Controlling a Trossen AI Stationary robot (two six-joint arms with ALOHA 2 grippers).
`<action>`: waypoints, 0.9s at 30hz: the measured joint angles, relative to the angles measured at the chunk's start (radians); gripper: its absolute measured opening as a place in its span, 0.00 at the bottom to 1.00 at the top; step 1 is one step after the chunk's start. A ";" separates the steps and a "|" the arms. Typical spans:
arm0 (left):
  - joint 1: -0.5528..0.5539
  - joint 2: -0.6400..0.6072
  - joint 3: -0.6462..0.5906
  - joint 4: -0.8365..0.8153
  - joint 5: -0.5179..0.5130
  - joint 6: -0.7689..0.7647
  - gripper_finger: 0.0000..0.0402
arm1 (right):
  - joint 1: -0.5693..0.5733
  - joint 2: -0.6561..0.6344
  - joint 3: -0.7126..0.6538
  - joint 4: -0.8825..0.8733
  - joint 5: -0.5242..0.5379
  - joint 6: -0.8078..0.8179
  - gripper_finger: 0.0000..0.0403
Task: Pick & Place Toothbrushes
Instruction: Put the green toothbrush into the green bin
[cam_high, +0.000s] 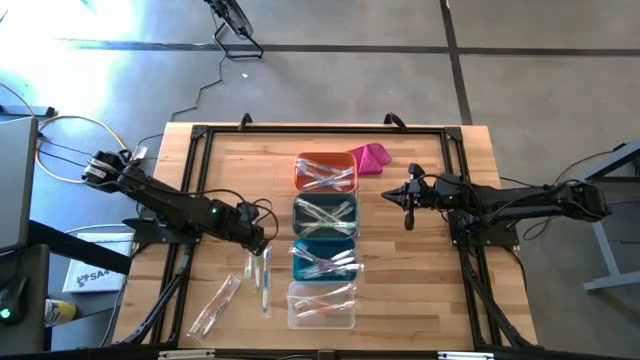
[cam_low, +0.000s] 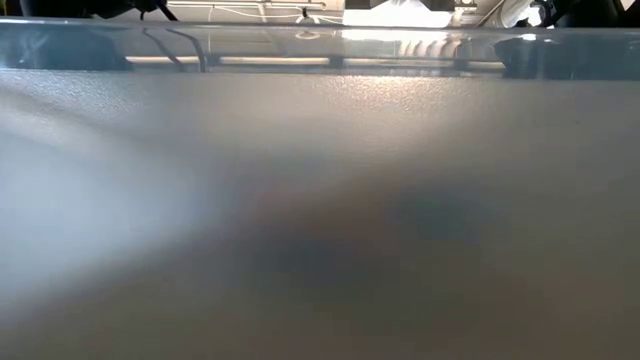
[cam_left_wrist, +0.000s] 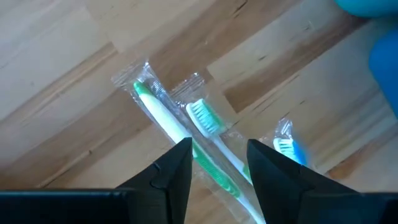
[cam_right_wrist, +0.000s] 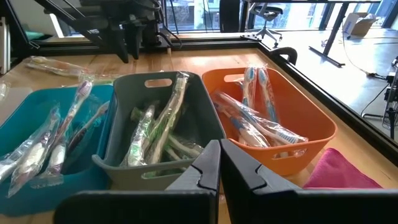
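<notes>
Toothbrushes (cam_high: 258, 278) lie loose on the table (cam_high: 420, 290) under the left gripper (cam_high: 262, 243), others fill four bins. Low view: a blurred bin wall hides everything. Left wrist: spread fingers straddle green brushes (cam_left_wrist: 208, 143), ends cut off. Right gripper (cam_right_wrist: 220, 163): pressed together, empty.

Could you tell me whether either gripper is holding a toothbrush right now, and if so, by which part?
Nothing is held. The left gripper stands open over the green toothbrushes lying on the table, its fingers astride their handles. The right gripper is shut on nothing, beside the bins.
</notes>
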 joint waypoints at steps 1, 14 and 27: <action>-0.001 0.000 0.000 -0.001 0.000 -0.001 0.38 | 0.000 0.000 0.000 0.000 0.000 0.000 0.01; -0.001 0.044 0.000 -0.034 0.009 -0.004 0.32 | 0.000 0.000 0.000 0.000 0.000 0.000 0.01; 0.000 0.109 0.000 -0.035 0.090 -0.004 0.30 | 0.000 0.000 0.000 0.000 0.000 0.000 0.01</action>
